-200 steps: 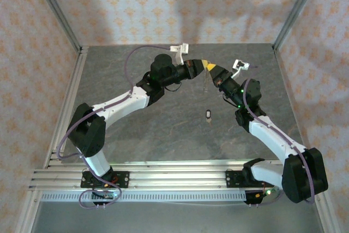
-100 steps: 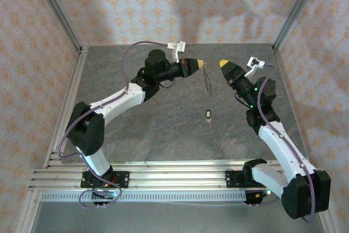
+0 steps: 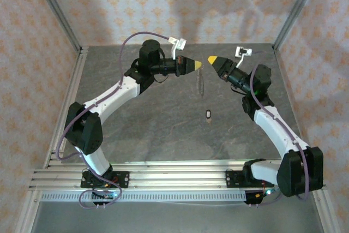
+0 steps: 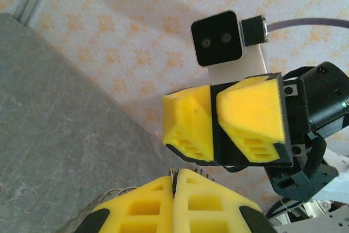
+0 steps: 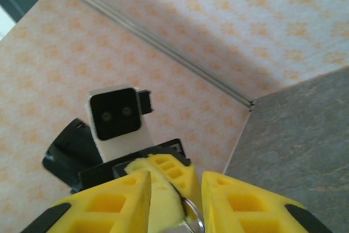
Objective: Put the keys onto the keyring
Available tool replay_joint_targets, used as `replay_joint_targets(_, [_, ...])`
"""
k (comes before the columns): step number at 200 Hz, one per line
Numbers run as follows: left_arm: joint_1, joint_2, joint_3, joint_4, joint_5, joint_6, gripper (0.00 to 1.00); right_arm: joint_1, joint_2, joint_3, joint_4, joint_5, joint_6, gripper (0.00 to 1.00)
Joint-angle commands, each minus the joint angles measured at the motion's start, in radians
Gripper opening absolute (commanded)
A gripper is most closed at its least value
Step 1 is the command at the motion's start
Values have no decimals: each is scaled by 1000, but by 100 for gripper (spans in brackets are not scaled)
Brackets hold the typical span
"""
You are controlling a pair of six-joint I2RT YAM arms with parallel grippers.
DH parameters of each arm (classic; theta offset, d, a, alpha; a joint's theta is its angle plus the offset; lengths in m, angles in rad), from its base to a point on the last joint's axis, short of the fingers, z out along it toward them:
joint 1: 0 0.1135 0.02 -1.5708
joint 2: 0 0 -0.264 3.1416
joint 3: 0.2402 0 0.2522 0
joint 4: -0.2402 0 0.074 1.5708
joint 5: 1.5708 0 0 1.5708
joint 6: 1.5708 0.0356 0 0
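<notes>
My left gripper (image 3: 196, 65) is raised over the back of the table and is shut on the keyring (image 3: 200, 83), whose thin chain dangles below it. In the left wrist view a sliver of metal shows between the pressed yellow fingertips (image 4: 163, 189). My right gripper (image 3: 211, 59) faces it tip to tip, a small gap away, open and holding nothing. In the right wrist view the silvery keyring (image 5: 191, 214) and the left gripper's yellow tips sit between my open right fingers (image 5: 117, 203). The key (image 3: 209, 115), small and dark-headed, lies alone on the grey table below both grippers.
The grey table (image 3: 142, 129) is walled by patterned panels, with metal posts at the back corners (image 3: 283, 31). An aluminium rail (image 3: 163, 175) runs along the near edge where both arm bases are bolted.
The right gripper, shut against the left one a second ago, opened and pulled away, then returned close to the left tip. Both arms rose slightly. The keyring stayed with the left gripper.
</notes>
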Motion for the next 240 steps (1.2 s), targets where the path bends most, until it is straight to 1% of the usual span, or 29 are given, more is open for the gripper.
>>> replay_joint_targets(1, [0, -44, 47, 2, 70, 30, 0, 25, -2, 35, 80, -74, -11, 29])
replay_joint_targets(48, [-1, -48, 51, 29, 87, 11, 0, 65, -11, -10, 76, -54, -35, 29])
replay_joint_targets(69, [0, -49, 57, 19, 95, 16, 0, 64, -14, -31, 57, -34, -57, 28])
replay_joint_targets(73, [0, -49, 57, 17, 96, 17, 0, 63, -41, -32, 49, -28, -62, 28])
replay_joint_targets(103, [-1, -52, 57, 1, 100, 31, 0, 54, -73, -53, 25, 8, -83, 27])
replay_joint_targets(142, [0, -53, 61, 2, 101, 33, 0, 52, -69, -72, 39, -4, -72, 27])
replay_joint_targets(174, [-2, -49, 65, 7, 101, 31, 0, 56, -62, -95, 90, -36, -46, 26])
replay_joint_targets(206, [-1, -47, 69, 7, 101, 30, 0, 62, -61, -108, 97, -36, -46, 24])
replay_joint_targets(240, [-1, -48, 70, 5, 104, 31, 0, 63, -62, -111, 77, -18, -61, 24])
